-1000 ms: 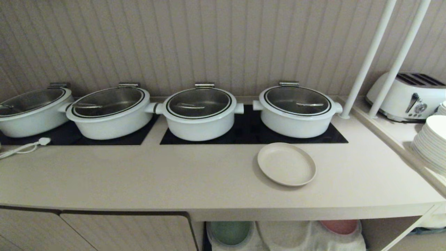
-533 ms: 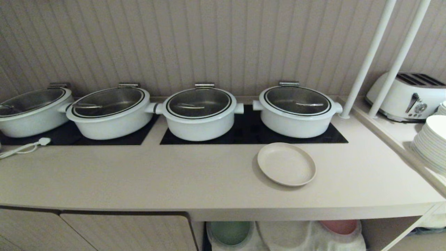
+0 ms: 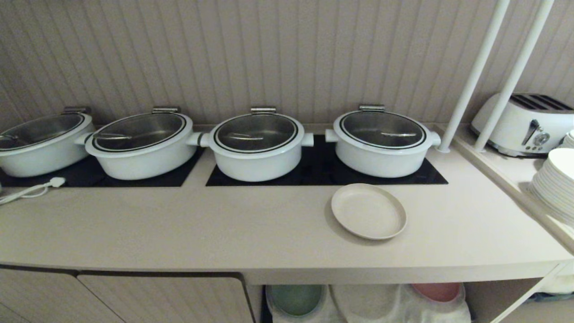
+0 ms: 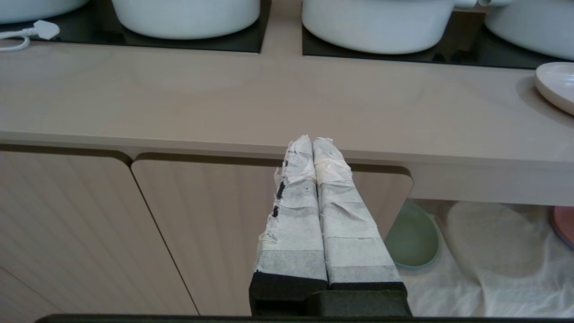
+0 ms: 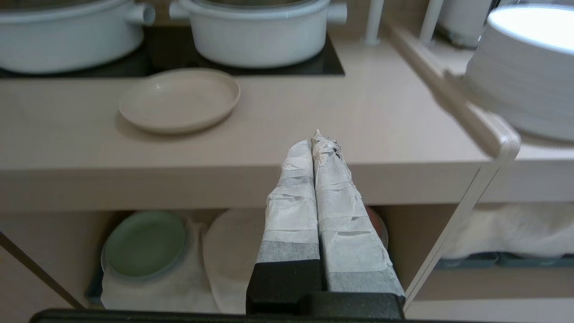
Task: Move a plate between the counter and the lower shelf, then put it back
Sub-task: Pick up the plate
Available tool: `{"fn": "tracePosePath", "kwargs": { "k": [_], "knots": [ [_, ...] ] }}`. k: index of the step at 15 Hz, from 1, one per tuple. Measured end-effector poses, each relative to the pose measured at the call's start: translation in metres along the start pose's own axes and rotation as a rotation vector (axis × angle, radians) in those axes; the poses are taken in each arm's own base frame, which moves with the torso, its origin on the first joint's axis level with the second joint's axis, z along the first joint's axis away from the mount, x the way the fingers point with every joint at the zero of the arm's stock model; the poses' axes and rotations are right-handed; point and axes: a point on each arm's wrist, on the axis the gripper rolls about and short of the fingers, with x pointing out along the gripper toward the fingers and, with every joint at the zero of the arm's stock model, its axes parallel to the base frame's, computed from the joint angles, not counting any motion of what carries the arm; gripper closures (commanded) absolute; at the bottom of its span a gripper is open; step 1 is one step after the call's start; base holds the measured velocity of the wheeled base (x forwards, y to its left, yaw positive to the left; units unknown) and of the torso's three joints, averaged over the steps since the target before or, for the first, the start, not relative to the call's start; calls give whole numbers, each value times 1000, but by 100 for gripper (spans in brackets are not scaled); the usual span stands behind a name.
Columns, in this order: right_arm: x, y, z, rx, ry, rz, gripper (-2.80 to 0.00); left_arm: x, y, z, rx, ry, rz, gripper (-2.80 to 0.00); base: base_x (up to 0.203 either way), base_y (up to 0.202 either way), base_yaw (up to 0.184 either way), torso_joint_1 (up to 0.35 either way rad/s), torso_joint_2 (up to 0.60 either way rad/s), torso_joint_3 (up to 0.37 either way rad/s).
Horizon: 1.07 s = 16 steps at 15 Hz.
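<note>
No readable brand, label or writing is showing on anything in view. Set against the head view of a second ago, nothing is differing: plate, pots and shelf are sitting where they were.

Surface (image 3: 224, 233): long beige top, running the full width, carrying two black hob panels (image 3: 323, 172) along its back edge.

Four white pots (image 3: 258, 146) with glass lids are standing in a row on the panels.

Stack of white plates (image 3: 556, 181) and a white toaster (image 3: 524, 123) are sitting on the adjoining side top past the white poles (image 3: 475, 76).

Lower shelf (image 5: 233, 251): open recess under the surface's right end, lined with wrinkled white cloth. A green plate (image 5: 143, 242) and a pink plate (image 3: 437, 290) are lying in it.

The plate (image 3: 368, 211) is resting flat on the surface, right of centre, just in front of the rightmost pot, well back from the front edge.

Left gripper (image 4: 312, 141) is hanging clenched and empty before the cabinet door (image 4: 202, 233), just below the surface's front edge.

Right gripper (image 5: 314, 143) is likewise clenched and empty, at the front edge, above the shelf opening.
</note>
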Motion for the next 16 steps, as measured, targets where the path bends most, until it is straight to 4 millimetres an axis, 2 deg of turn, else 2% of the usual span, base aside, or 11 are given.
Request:
{"fn": "tracePosePath", "kwargs": {
  "k": [4,8,12,16],
  "knots": [
    [-7,-1,36,-7,37,-4,0,0,0,0,0,0,0,0,0,0,0,0,0,0],
    [13,0,87,-15,122,-11,0,0,0,0,0,0,0,0,0,0,0,0,0,0],
    [61,0,128,-30,276,-57,0,0,0,0,0,0,0,0,0,0,0,0,0,0],
    [130,4,139,-45,478,-51,0,0,0,0,0,0,0,0,0,0,0,0,0,0]
  ]
}}
